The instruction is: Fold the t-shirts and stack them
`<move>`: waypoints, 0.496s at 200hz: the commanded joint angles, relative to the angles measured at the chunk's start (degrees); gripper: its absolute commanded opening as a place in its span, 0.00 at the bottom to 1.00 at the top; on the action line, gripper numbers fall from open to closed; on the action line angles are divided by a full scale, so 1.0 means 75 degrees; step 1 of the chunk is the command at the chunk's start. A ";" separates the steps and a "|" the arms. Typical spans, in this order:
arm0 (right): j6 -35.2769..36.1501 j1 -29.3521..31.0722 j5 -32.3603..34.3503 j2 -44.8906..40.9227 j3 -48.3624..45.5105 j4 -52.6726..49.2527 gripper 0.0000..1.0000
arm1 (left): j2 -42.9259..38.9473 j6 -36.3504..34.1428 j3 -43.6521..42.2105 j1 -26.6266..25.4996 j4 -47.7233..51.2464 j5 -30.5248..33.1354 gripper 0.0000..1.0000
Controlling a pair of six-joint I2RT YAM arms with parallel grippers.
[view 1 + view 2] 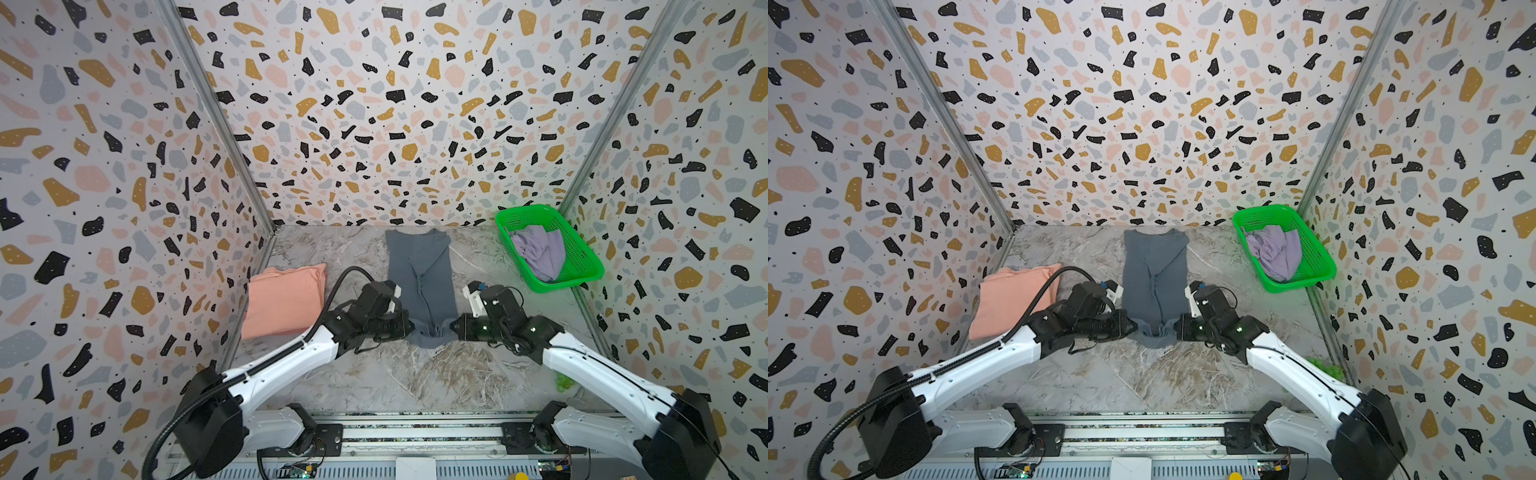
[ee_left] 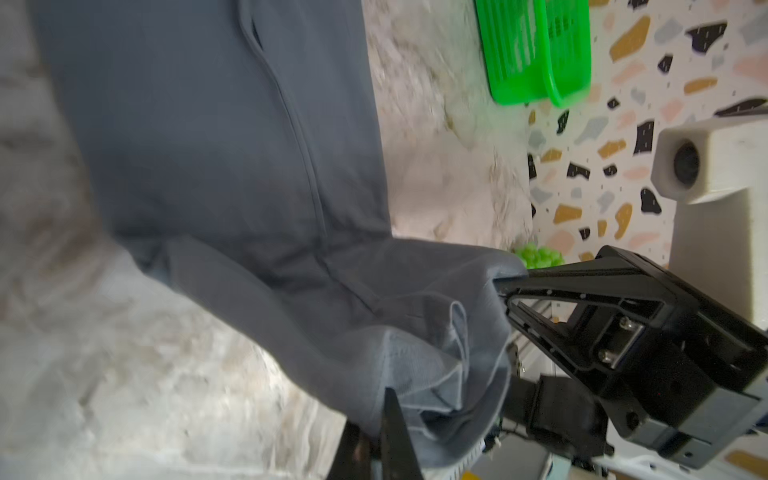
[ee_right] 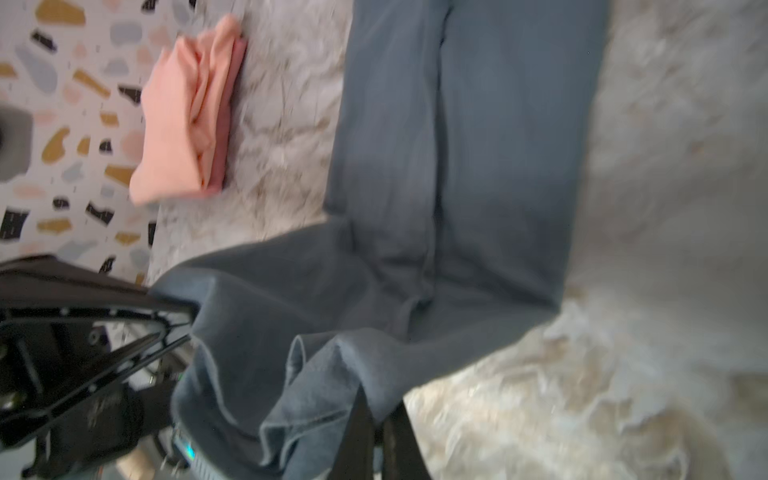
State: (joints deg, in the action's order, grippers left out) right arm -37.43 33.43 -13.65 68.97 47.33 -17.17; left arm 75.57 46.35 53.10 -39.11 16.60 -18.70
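The dark slate-grey t-shirt (image 1: 419, 278) (image 1: 1154, 274) lies as a long narrow strip down the middle of the table in both top views. Its near end is lifted and bunched between the two arms. My left gripper (image 1: 409, 328) (image 2: 374, 436) is shut on the near left corner of this shirt (image 2: 232, 137). My right gripper (image 1: 454, 326) (image 3: 379, 430) is shut on the near right corner of the same shirt (image 3: 469, 166). The salmon-pink t-shirt (image 1: 284, 301) (image 3: 178, 124) rests folded at the left. The pale lilac t-shirt (image 1: 540, 249) sits crumpled in the basket.
A bright green mesh basket (image 1: 584, 272) (image 2: 536, 54) stands at the back right against the wall. A small green object (image 1: 564, 382) lies at the table's right edge. Patterned walls close in three sides of the marble table (image 1: 415, 378).
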 commanded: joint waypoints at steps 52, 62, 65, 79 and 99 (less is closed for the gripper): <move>0.1571 -0.2006 -0.1486 0.4622 0.3611 0.1205 0.07 | 0.4464 -0.2426 0.4248 0.2036 0.0702 -0.0891 0.00; 0.1647 -0.2169 -0.1706 0.5258 0.4332 0.0973 0.25 | 0.4820 -0.2320 0.4818 0.2225 0.0693 -0.0604 0.08; 0.1662 -0.2207 -0.1731 0.5440 0.4572 0.0849 0.34 | 0.4952 -0.2324 0.5037 0.2290 0.0750 -0.0585 0.17; 0.1811 -0.2299 -0.1642 0.5873 0.5268 0.0558 0.76 | 0.5542 -0.2290 0.5984 0.2563 0.1115 -0.0566 0.57; 0.1816 -0.2415 -0.1542 0.5626 0.5258 0.0545 0.79 | 0.5821 -0.2245 0.6473 0.2737 0.1267 -0.0488 0.65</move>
State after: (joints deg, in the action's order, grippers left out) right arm -26.06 15.99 -23.92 115.35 85.03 -10.04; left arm 118.83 30.59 96.79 -20.03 23.51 -23.11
